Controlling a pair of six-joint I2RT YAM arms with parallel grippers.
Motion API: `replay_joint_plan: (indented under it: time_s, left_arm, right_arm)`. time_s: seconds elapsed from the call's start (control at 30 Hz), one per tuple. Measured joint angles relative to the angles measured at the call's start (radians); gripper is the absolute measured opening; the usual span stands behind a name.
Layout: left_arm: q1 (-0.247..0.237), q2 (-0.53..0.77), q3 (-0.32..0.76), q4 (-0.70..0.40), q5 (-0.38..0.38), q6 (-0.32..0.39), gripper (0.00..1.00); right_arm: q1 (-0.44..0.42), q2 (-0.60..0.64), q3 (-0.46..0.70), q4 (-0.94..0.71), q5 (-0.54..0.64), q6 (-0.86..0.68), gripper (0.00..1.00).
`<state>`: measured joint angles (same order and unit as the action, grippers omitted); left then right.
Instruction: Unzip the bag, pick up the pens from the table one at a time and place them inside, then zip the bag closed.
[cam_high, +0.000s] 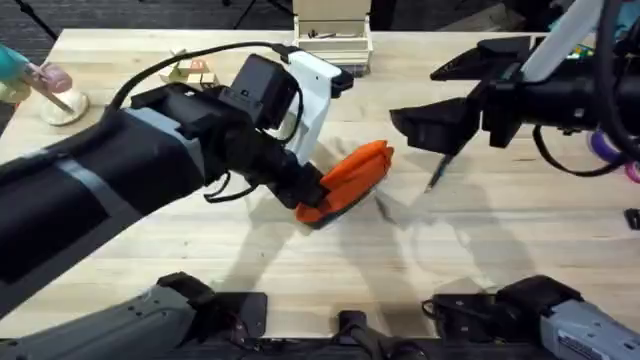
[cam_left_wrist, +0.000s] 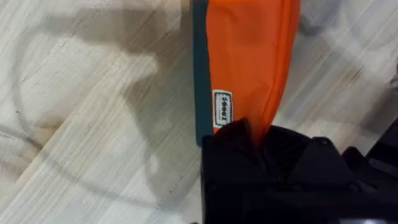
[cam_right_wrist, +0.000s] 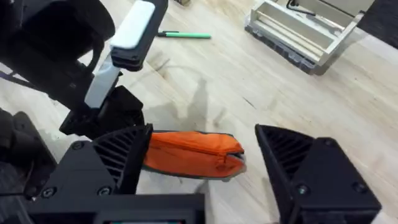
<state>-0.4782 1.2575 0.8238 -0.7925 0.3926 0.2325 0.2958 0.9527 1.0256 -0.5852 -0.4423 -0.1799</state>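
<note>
Your table (cam_high: 520, 240), light planks, carries the orange bag (cam_high: 350, 180) near its middle w/ dark underside showing along one edge. Your left gripper (cam_high: 312, 200) is clamped on the bag's near end (white label just beside the fingers). Your right gripper (cam_right_wrist: 199, 168) hangs high to the right of the bag, jaws spread wide, a thin dark pen (cam_high: 438, 176) dangling under it. Green pen (cam_right_wrist: 184, 35) lies well apart on the planks.

Lighting is bright and even from above. Soft arm shadows fall across the table (cam_high: 500, 220) around the bag (cam_high: 352, 178). The left arm (cam_high: 110, 185) appears large and blurred overhead.
</note>
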Motion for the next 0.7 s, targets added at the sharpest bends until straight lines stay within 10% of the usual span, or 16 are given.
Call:
replay_joint_plan:
  time_s: [0.7]
  left_arm:
    - [0.000, 0.000, 0.000, 0.000, 0.000, 0.000, 0.051]
  right_arm:
    - [0.000, -0.061, 0.000, -0.145, 0.097, 0.147, 0.997]
